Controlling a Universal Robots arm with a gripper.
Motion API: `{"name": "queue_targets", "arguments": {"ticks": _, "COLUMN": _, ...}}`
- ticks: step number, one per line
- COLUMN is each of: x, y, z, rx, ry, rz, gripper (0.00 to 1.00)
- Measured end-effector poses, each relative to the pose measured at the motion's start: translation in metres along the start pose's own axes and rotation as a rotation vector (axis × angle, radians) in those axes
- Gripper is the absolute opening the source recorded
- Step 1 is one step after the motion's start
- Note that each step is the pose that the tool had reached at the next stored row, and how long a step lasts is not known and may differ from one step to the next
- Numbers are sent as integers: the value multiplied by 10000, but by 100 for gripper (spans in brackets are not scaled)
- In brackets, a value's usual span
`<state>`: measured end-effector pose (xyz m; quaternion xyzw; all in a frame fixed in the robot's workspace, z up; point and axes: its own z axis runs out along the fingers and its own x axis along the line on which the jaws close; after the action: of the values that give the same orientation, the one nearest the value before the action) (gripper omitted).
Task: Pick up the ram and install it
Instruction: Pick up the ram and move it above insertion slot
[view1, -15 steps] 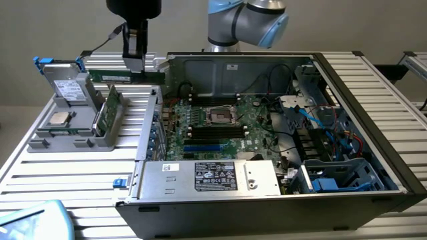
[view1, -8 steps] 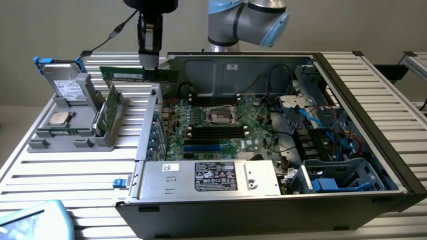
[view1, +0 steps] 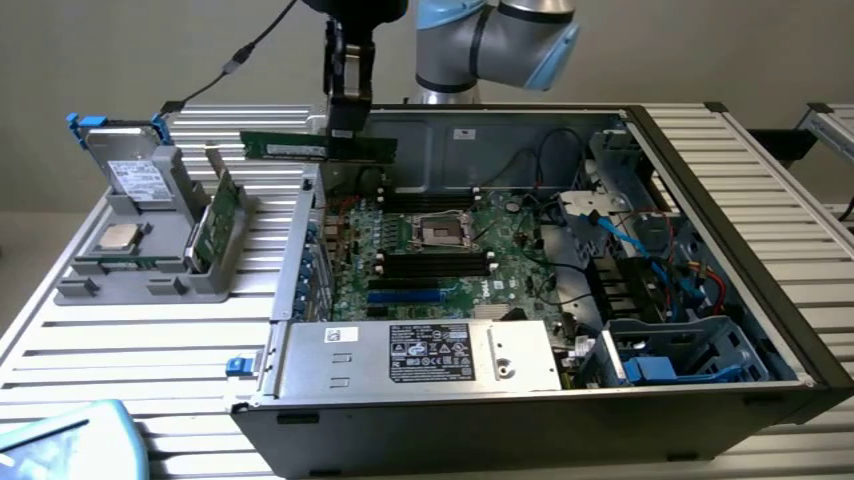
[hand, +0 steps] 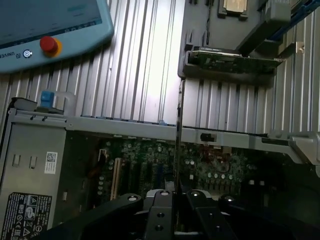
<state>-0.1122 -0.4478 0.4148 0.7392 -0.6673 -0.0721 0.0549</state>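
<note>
You: black two-finger gripper (view1: 350, 128) | jaws clenched on the long, thin green ram stick (view1: 300, 147) | ram held level in the air, above the far corner of the open dark-grey metal computer case (view1: 467, 435), on the exterior view's left.

The computer case (view1: 534, 435) sits on the bench (view1: 147, 350) toward the exterior view's right edge. The parts rack (view1: 147, 275) stands beside it, near the exterior view's left edge, with a card (view1: 218, 215) and a chip (view1: 118, 237) on it. The ram (view1: 294, 148) hangs in the pincer (view1: 350, 126) above the case wall nearest the rack.
</note>
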Motion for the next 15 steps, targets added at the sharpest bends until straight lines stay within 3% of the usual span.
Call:
{"name": "queue_targets", "arguments": {"ticks": 8, "x": 68, "y": -346, "z": -118, "rx": 50, "ry": -318, "rz": -65, "gripper": 13}}
{"name": "queue_targets", "arguments": {"ticks": 12, "x": 88, "y": -525, "z": -146, "rx": 121, "ry": -331, "rz": -70, "gripper": 13}}
{"name": "queue_targets", "arguments": {"ticks": 15, "x": 102, "y": -658, "z": -156, "rx": 141, "ry": -329, "rz": -71, "gripper": 13}}
